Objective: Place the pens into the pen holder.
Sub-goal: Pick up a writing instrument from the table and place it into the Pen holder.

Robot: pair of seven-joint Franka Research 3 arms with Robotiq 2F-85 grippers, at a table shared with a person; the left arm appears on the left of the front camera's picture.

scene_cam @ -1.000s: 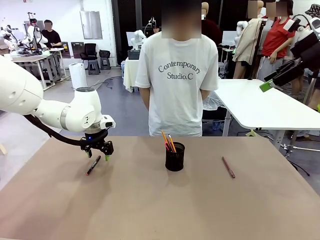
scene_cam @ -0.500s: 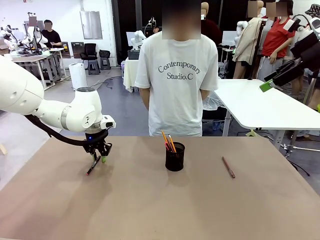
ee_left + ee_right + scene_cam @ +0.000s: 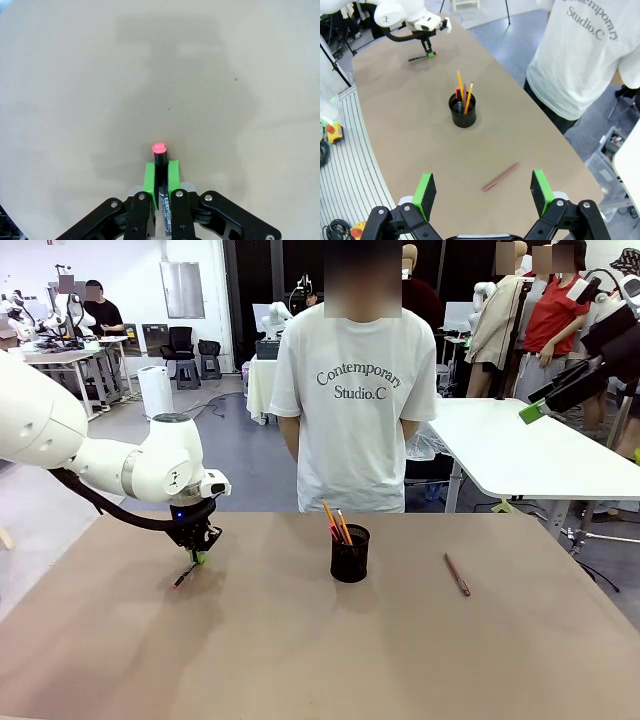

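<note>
Left hand (image 3: 199, 555) was clamped on the black red-ended marker (image 3: 160, 160), tilted toward 7 o'clock down at the counter (image 3: 300, 660), and the mesh pen holder (image 3: 350, 554) sat over at its 3 o'clock.

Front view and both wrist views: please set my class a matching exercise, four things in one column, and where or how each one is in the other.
Things
1. black marker
2. reddish-brown pen
3. pen holder
4. right gripper

Places or states
A. open, raised above the table
B. lying flat, to the right of the holder, nothing touching it
C. clamped between the green pads of the left gripper
D. upright mid-table, orange pencils standing in it

Pairs: 1-C, 2-B, 3-D, 4-A
</note>
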